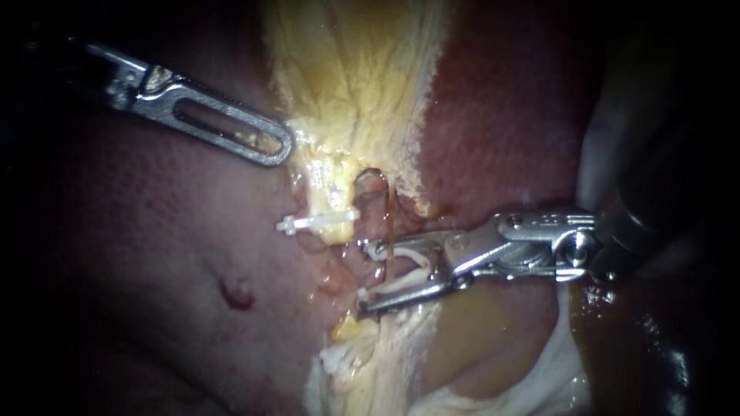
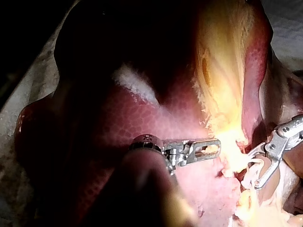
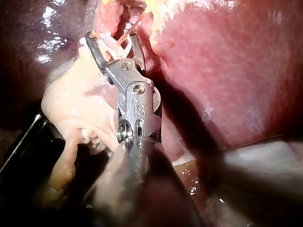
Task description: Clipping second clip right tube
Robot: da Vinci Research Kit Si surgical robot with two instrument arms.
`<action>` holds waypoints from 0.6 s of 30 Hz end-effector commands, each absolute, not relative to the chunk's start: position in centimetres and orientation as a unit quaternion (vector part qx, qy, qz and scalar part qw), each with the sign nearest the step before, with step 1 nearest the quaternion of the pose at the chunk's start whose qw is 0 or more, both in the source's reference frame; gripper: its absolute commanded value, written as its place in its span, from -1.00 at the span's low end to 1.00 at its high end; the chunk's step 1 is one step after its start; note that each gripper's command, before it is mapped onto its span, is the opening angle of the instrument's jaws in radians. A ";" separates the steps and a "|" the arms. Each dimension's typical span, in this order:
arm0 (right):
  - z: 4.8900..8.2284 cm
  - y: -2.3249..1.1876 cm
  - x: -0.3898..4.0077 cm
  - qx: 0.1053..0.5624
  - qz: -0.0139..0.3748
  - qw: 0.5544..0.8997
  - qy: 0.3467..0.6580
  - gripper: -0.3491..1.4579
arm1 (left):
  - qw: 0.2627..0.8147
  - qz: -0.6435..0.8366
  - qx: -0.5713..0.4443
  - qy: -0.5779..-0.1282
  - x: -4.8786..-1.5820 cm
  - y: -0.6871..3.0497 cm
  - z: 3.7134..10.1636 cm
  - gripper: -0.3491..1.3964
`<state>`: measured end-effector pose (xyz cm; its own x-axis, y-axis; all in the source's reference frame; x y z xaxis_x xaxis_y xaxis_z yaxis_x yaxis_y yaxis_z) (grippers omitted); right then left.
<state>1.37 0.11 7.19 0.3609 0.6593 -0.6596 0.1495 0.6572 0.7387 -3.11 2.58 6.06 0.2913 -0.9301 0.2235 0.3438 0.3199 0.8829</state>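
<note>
The pincer of my right instrument (image 1: 364,277) stands wide apart, but it is not empty. It holds an open white clip (image 1: 405,253), with one leg of the clip lying along each jaw. The right tube (image 1: 389,219), thin and brownish, runs down into the gap between the two legs. So the clip is around the tube but not pressed together on it. In the right wrist view the open white clip (image 3: 115,46) sits in the mouth of the pincer. Some pale soft tissue (image 3: 71,104) lies just beside the shaft.

Just to the left of the right tube there is a yellow strand (image 1: 333,185), and a closed white clip (image 1: 316,222) lies across it. This clip is near the upper jaw of the right instrument but does not touch it. Above both, a broad band of fatty tissue (image 1: 362,77) goes upward between two red parts of the liver (image 1: 154,254).

My left instrument (image 1: 281,146) comes in from the upper left, well apart from the right one. Its slotted tip lies against the edge of the fatty tissue. Whether it grips anything there, I cannot tell. In the left wrist view the same tip (image 2: 215,149) also reaches the bright yellow edge, and the right instrument (image 2: 254,169) shows ahead of it, beyond the yellow tissue.
</note>
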 end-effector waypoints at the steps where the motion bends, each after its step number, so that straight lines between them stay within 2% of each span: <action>1: 7.17 0.10 1.38 0.381 0.175 0.729 0.541 -0.06 | 0.711 -0.448 0.374 -0.392 -3.11 2.58 6.06 -1.00; 13: 6.78 0.00 1.44 0.434 0.171 0.674 0.573 -0.06 | 0.711 -0.448 0.374 -0.392 -3.11 2.58 6.06 -1.00; 18: 6.70 0.04 1.44 0.438 0.168 0.669 0.576 -0.07 | 0.711 -0.448 0.374 -0.392 -3.11 2.58 6.06 -1.00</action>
<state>1.44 0.04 6.69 0.2778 0.7307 -0.6236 0.2805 0.5592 0.7802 -3.11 2.58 6.06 0.2911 -0.9302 0.2235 0.3435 0.3197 0.8831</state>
